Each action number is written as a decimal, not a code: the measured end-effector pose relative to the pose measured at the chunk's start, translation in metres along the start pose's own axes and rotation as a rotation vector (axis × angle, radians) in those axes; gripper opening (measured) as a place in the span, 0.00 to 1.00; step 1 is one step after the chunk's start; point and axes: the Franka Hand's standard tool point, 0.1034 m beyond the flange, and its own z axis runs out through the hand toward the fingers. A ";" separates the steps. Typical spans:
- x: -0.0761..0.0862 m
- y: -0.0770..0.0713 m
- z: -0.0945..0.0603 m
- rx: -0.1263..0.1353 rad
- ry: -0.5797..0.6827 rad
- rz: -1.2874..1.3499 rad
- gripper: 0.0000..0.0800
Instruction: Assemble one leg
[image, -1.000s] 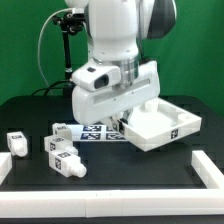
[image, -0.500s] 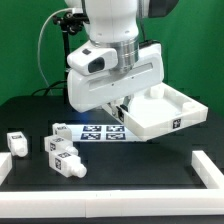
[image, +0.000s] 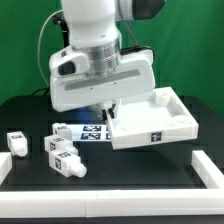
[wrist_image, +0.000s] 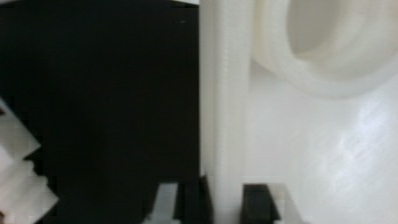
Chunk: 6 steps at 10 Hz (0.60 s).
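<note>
Small white legs with black-and-white tags lie on the black table at the exterior view's left: one (image: 14, 142) alone, three more (image: 53, 146) (image: 68, 163) close together. My gripper (image: 112, 106) is far from them, mostly hidden under the arm's white hand. It is shut on the rim of the large white tray-like piece (image: 150, 122) and holds it tilted above the table. In the wrist view the dark fingers (wrist_image: 178, 206) stand on both sides of the tray's rim wall (wrist_image: 222, 120), and the gripper (wrist_image: 221, 206) clamps it. A round hollow (wrist_image: 329, 50) shows in the tray.
The marker board (image: 88, 132) lies flat under the arm, partly covered by the held tray. Low white rails stand at the exterior view's right front (image: 206, 170), left front (image: 4, 168) and along the front edge (image: 110, 198). A black stand (image: 66, 45) rises behind.
The arm has moved toward the exterior view's left with the tray-like piece in its grip. The tray has swung and now hangs over the marker board's right end. The legs have not moved.
</note>
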 end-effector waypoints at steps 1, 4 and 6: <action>0.000 -0.001 0.001 -0.004 0.000 -0.007 0.07; -0.001 -0.002 0.003 -0.003 -0.004 -0.009 0.07; 0.009 0.003 0.012 -0.043 0.025 -0.035 0.07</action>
